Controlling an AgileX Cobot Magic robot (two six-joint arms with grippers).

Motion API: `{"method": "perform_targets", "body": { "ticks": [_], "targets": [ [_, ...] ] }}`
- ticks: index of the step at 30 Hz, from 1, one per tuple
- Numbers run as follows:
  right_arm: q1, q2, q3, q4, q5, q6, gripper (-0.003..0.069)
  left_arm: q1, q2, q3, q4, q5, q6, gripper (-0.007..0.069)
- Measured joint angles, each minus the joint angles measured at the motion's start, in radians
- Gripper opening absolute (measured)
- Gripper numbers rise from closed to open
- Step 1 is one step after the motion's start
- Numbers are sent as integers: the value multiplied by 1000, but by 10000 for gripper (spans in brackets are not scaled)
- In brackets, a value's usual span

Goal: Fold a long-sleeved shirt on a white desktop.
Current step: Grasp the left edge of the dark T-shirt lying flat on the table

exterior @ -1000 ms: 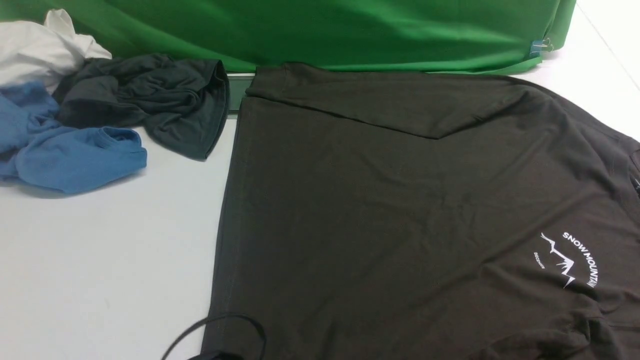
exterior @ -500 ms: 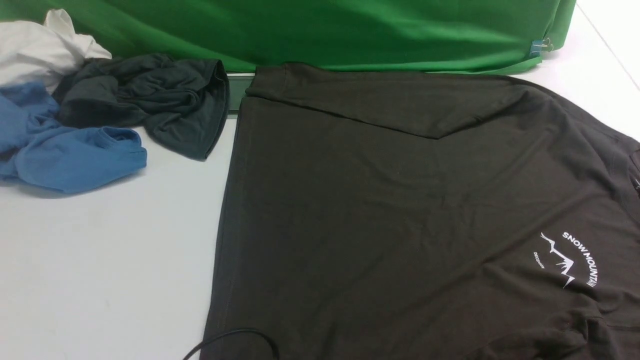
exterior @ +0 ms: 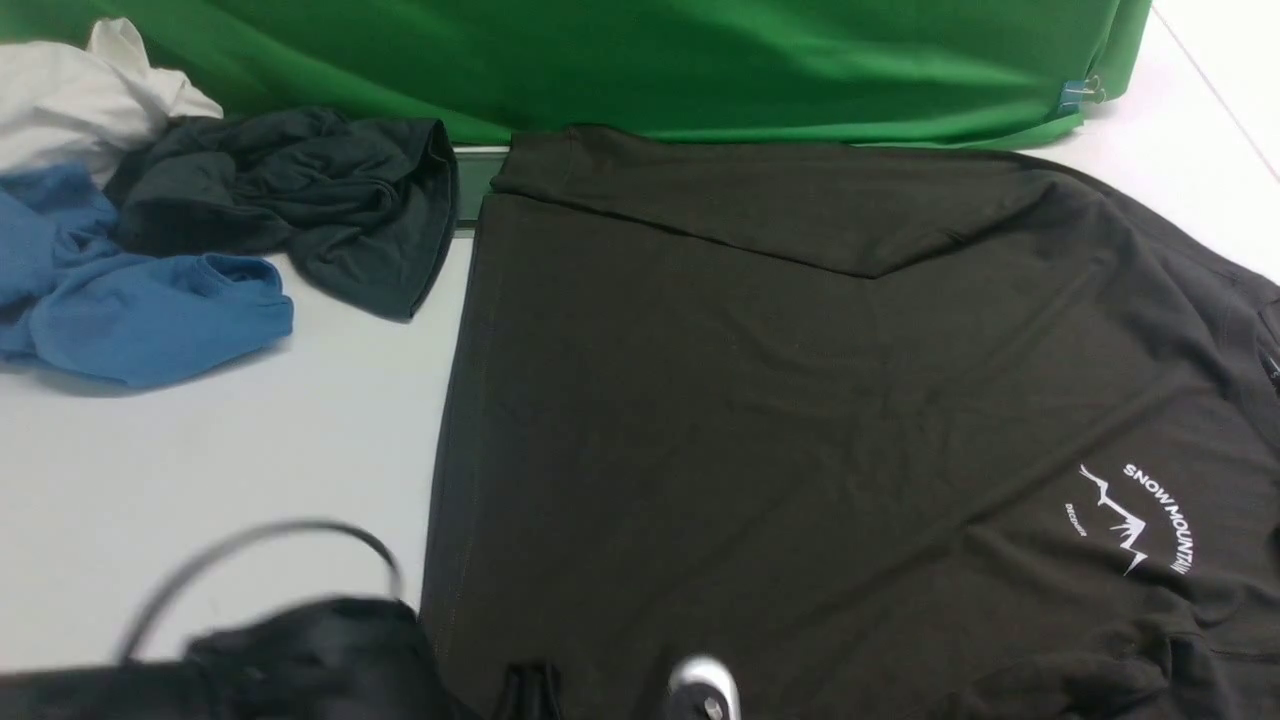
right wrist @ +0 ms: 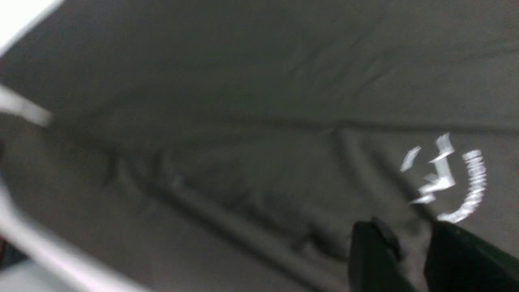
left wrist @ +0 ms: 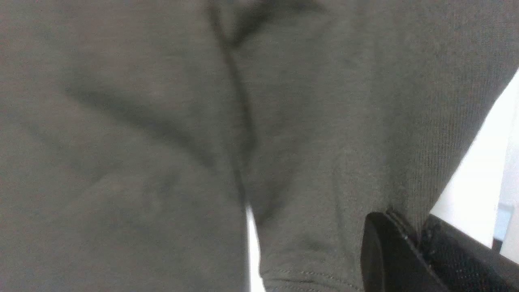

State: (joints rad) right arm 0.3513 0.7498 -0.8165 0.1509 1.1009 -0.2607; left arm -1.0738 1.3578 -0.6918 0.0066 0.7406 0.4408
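One soft, light shirt (exterior: 800, 400), likely limp once lifted: left gripper (left wrist: 409, 221) pinches its hem, sound hold; right gripper (right wrist: 415, 233), can't tell.

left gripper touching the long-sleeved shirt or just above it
Touching. The left wrist view shows the left gripper shut on the long-sleeved shirt, its fabric pinched between the fingers.
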Motion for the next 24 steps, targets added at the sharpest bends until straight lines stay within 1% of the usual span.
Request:
{"method": "perform_targets", "body": {
  "ticks": [2, 3, 4, 5, 6, 7, 8, 9, 10, 13, 14, 15, 16, 17, 20, 24],
  "targets": [
    [47, 26, 4, 4, 20, -37, 227, 11, -15, 0, -12, 4, 7, 43],
    [89, 43, 13, 4, 35, -55, 230, 12, -25, 0, -17, 5, 8, 43],
    [96, 46, 18, 4, 40, -61, 230, 13, -27, 0, -18, 5, 8, 43],
    [171, 71, 56, -1, 49, -85, 244, 17, -41, 0, -35, 6, 10, 43],
    [198, 81, 83, -5, 50, -100, 253, 18, -47, 0, -41, 7, 10, 43],
    [263, 98, 131, -24, 47, -123, 283, 19, -54, 0, -54, 9, 11, 42],
    [300, 111, 173, -41, 40, -143, 307, 19, -61, 0, -61, 11, 12, 42],
    [319, 116, 182, -46, 37, -148, 314, 19, -63, 0, -63, 12, 12, 42],
    [374, 134, 230, -86, 18, -173, 365, 19, -72, 0, -71, 15, 12, 42],
    [503, 175, 347, -206, -75, -205, 480, 19, -92, -8, -74, 30, 13, 42],
    [524, 184, 361, -224, -102, -207, 495, 19, -96, -14, -75, 39, 14, 42],
    [524, 187, 366, -229, -110, -207, 495, 19, -96, -15, -75, 39, 14, 42],
    [554, 206, 399, -258, -172, -210, 510, 19, -101, -29, -76, 56, 18, 42],
    [559, 217, 417, -266, -212, -210, 511, 19, -104, -36, -76, 58, 18, 42],
    [565, 267, 447, -314, -307, -202, 508, 19, -106, -47, -79, 65, 18, 42],
    [568, 351, 453, -390, -359, -163, 495, 19, -106, -50, -82, 84, 18, 42]
  ]
}}
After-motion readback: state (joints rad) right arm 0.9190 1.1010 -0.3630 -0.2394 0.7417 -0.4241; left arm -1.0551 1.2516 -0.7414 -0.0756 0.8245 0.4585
